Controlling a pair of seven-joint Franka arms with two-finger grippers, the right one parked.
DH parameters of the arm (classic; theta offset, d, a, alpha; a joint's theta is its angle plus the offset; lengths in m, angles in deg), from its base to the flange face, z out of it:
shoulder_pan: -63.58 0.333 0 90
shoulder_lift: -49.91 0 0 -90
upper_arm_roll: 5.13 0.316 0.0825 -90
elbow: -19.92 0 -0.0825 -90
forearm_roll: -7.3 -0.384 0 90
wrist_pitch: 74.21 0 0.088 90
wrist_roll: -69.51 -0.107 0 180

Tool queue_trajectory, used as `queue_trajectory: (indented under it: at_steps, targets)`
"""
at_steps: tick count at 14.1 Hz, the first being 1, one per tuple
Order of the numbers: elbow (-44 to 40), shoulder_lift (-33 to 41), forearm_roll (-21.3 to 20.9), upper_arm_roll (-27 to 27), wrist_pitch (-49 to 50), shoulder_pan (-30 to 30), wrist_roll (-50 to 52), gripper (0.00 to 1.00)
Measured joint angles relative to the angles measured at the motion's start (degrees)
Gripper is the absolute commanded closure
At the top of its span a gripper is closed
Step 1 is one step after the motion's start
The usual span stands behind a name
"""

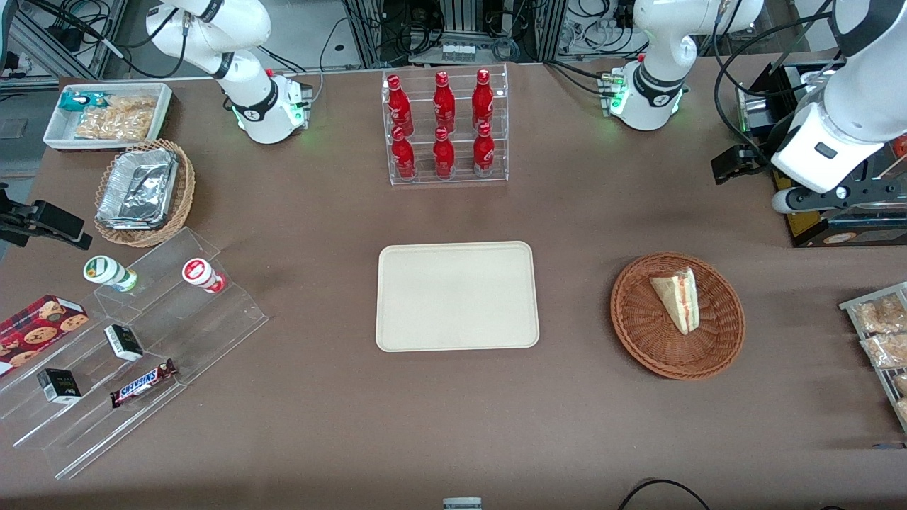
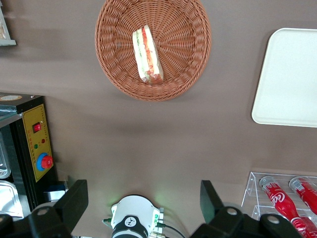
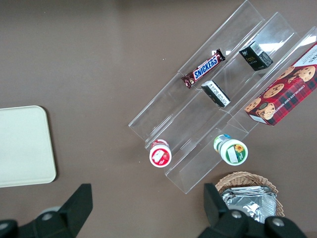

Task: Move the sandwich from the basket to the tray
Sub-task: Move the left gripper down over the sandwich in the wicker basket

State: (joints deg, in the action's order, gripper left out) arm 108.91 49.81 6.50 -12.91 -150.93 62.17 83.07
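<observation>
The gripper hangs high over the tabletop at the working arm's end, its two dark fingers spread wide apart with nothing between them; in the front view it shows above the table's edge region near a black control box. The basket sits on the tabletop nearer the front camera than the gripper, well apart from it. The sandwich lies in the basket, on its side, roughly across the middle, its red and green filling edge showing along one long face. The tray lies flat near the table's centre, beside the basket toward the parked arm's end, with a strip of bare brown tabletop between them; nothing lies on it. Farther from the front camera than the tray stands a clear rack holding six red bottles in two rows. At the parked arm's end are a tan basket with foil containers, a white bin of snacks near the corner, and clear stepped shelves carrying a Snickers bar, two small cups and small dark boxes. Bagged snacks lie at the table's edge at the working arm's end.
</observation>
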Motion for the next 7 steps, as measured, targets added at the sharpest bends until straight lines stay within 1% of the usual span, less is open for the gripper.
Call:
queue_trajectory:
  at_steps: [5, 7]
  targets:
    - [0.0, -0.1, 0.0, 0.0, 0.0, 0.0, 0.0, 0.00]
    - [0.2, -1.2, 0.0, 0.2, 0.0, 0.1, 0.0, 0.00]
